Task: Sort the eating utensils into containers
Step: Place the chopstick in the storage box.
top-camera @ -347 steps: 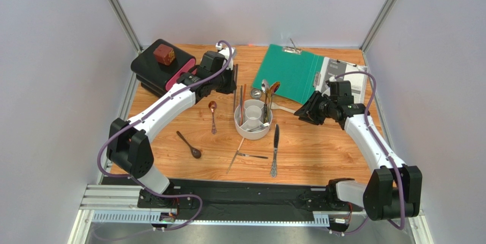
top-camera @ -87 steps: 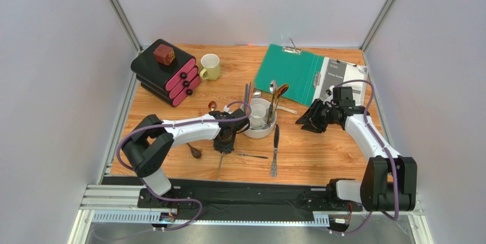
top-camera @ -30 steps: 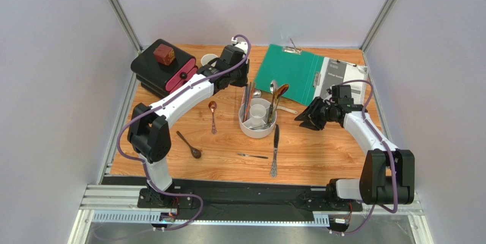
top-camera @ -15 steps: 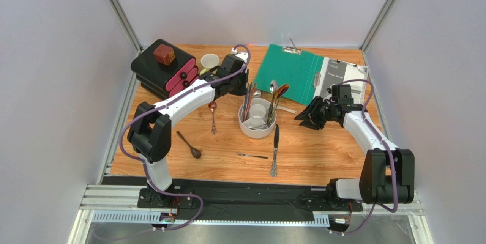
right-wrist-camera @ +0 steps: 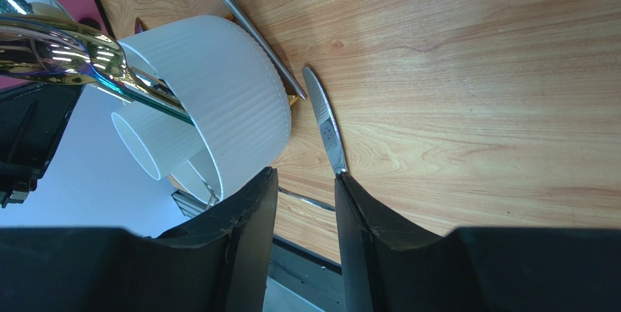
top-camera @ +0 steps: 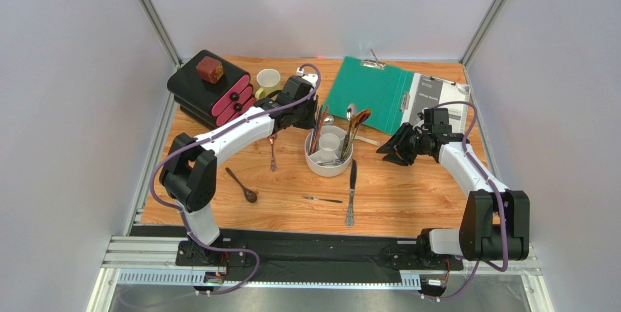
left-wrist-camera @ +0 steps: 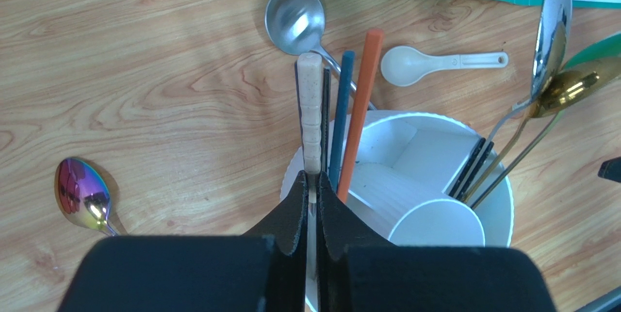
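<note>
The round white holder (top-camera: 326,168) stands mid-table with several utensils upright in it. My left gripper (top-camera: 306,119) is shut on a cream chopstick (left-wrist-camera: 309,115) and holds it over the holder's left compartment (left-wrist-camera: 408,114), beside a blue chopstick (left-wrist-camera: 340,119) and an orange one (left-wrist-camera: 361,108). My right gripper (top-camera: 390,153) is open and empty, low over the table to the right of the holder (right-wrist-camera: 226,94). On the table lie an iridescent spoon (top-camera: 272,148), a dark brown spoon (top-camera: 242,184), a small silver utensil (top-camera: 323,199), a silver-handled knife (top-camera: 351,192) and a white ceramic spoon (left-wrist-camera: 408,64).
A pale yellow mug (top-camera: 267,79) and a black box with pink drawers (top-camera: 211,94) stand at the back left. A green clipboard (top-camera: 372,90) with papers lies at the back right. A silver spoon (left-wrist-camera: 294,24) lies just behind the holder.
My left gripper has come from near the mug toward the holder and lower, with the cream chopstick in it. The right arm has moved a little lower.
</note>
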Robot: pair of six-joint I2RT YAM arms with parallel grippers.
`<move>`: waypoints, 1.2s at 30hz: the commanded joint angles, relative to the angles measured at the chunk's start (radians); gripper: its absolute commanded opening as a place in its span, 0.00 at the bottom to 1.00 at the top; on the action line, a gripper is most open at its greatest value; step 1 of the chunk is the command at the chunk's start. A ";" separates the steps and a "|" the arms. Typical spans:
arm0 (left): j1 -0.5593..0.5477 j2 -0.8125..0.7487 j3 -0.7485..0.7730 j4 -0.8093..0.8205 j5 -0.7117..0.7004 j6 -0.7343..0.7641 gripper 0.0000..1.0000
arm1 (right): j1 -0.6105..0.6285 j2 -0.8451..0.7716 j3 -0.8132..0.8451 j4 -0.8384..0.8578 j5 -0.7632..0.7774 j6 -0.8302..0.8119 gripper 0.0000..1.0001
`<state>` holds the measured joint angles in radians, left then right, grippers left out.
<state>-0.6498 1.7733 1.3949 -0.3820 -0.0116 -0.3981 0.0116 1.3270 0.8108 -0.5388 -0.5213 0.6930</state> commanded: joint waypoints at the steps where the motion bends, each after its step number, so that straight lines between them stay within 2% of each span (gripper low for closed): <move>1: -0.017 -0.075 -0.022 0.006 0.002 0.010 0.00 | -0.001 -0.015 0.024 0.045 0.001 0.016 0.40; 8: -0.034 -0.100 -0.051 -0.006 -0.005 0.008 0.00 | -0.002 -0.029 0.011 0.048 0.001 0.019 0.40; 11: -0.039 -0.101 -0.065 -0.008 -0.008 0.005 0.06 | -0.001 -0.032 0.010 0.043 0.001 0.016 0.40; 16: -0.045 -0.109 -0.083 -0.015 -0.016 0.007 0.23 | -0.002 -0.040 0.008 0.037 0.001 0.014 0.40; 24: -0.045 -0.127 -0.074 -0.021 -0.056 0.016 0.37 | -0.002 -0.038 0.007 0.040 0.003 0.016 0.40; 28: -0.045 -0.149 -0.053 -0.032 -0.097 0.024 0.38 | -0.001 -0.040 0.007 0.043 0.009 0.014 0.40; 32: -0.034 -0.187 -0.001 -0.110 -0.256 0.050 0.40 | -0.001 -0.037 0.011 0.051 0.014 0.016 0.40; 36: 0.050 -0.235 0.001 -0.214 -0.246 0.001 0.41 | -0.002 -0.060 0.005 0.040 0.049 0.016 0.41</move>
<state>-0.6743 1.6299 1.3636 -0.4923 -0.1898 -0.3763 0.0116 1.3163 0.8108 -0.5320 -0.5117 0.7029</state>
